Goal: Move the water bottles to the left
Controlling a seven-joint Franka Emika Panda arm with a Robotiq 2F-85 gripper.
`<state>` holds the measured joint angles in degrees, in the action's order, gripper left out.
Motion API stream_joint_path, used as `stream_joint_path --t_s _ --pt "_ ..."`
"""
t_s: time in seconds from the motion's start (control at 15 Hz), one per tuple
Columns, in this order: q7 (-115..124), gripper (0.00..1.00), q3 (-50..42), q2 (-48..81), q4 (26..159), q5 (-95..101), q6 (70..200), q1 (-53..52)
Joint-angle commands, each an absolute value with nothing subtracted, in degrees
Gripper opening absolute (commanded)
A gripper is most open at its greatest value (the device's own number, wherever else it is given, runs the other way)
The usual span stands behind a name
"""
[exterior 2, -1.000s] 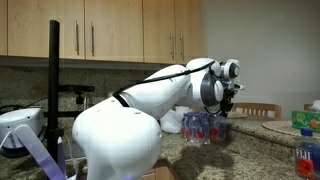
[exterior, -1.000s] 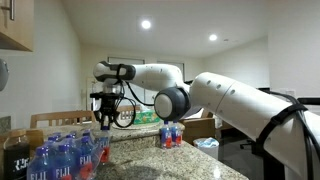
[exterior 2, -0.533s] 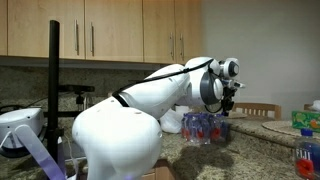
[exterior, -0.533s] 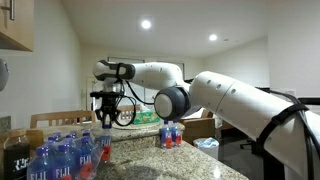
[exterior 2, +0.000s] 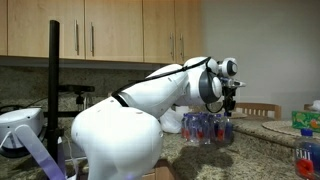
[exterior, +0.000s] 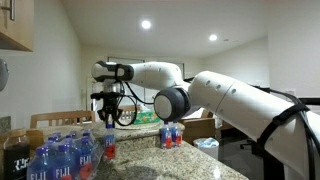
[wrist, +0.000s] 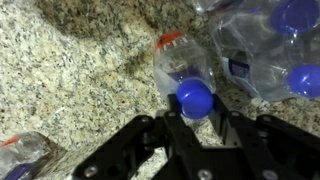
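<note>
A small clear water bottle [wrist: 185, 70] with a blue cap and red label stands upright on the granite counter [wrist: 80, 70]. My gripper [wrist: 195, 112] comes down over it and is shut on its blue cap. In the exterior views the gripper [exterior: 106, 117] [exterior 2: 228, 101] holds this bottle [exterior: 108, 147] beside the pack of same-sized bottles. Two more small red-labelled bottles [exterior: 170, 136] stand apart on the counter. Another small bottle [wrist: 22, 160] shows at the wrist view's lower left.
A shrink-wrapped pack of the same FIJI bottles [exterior: 55, 160] [wrist: 275, 45] sits right next to the held bottle. A dark jar [exterior: 15, 152] stands beside the pack. One of the two bottles set apart stands at the counter's edge. Wooden chairs [exterior: 55, 118] stand behind the counter.
The gripper has shifted a little sideways with the bottle in it, away from the FIJI pack's edge. The other bottles have not moved.
</note>
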<state>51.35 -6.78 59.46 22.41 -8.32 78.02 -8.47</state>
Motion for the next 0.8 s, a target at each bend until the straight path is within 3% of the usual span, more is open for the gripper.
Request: stream_joint_path --t_s 0.0,0.73 --pt "52.18 0.09 -8.7 58.28 24.1 -5.74 78.93 -10.37" --pt "49.6 0.09 -9.06 59.86 23.14 -5.05 85.44 -10.54"
